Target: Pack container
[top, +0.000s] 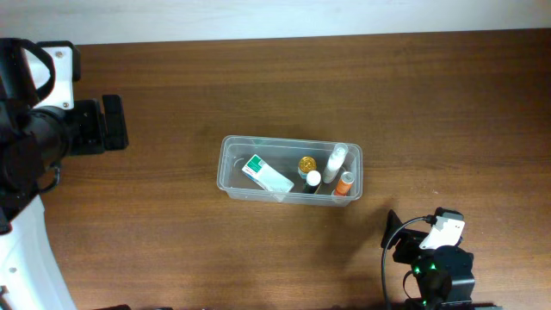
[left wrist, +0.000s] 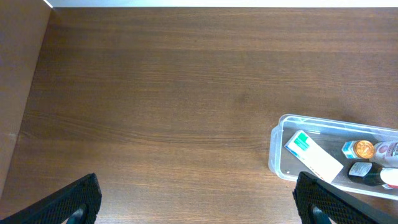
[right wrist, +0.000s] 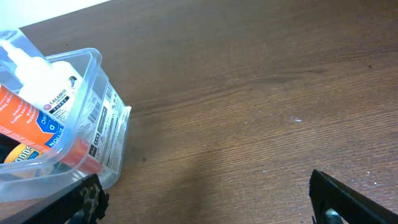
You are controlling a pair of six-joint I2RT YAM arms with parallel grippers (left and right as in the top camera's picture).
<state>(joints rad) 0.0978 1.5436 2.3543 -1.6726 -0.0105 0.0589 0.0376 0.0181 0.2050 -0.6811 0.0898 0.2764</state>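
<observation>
**Right wrist view.** Nearest the lens, the two fingers of the right pincer (right wrist: 214,202) occupy the lower corners of the frame, set wide apart and holding nothing. Beyond them runs the brown wood-grain tabletop (right wrist: 261,93). At left stands one end of the container (right wrist: 96,62), a clear rimmed tub with a barcode label (right wrist: 99,134) on its wall. An orange-labelled bottle (right wrist: 31,124) and a white bottle (right wrist: 37,74) lie against that end.

**Left wrist view.** The fingers of the left pincer (left wrist: 199,205) are likewise spread and empty. Bare tabletop lies ahead, and the container sits at the right edge of the frame.

**Overhead view.** The right arm is at the near edge, lower right, and the left arm is at the far left. Both are apart from the container, which rests flat near the middle of the tabletop with its long side running left to right. Its left half holds a white-and-green box (top: 267,174) lying diagonally. Its right end holds a gold-topped bottle (top: 307,164), a dark bottle (top: 312,180) with a white cap, the white bottle and the orange-labelled bottle.
</observation>
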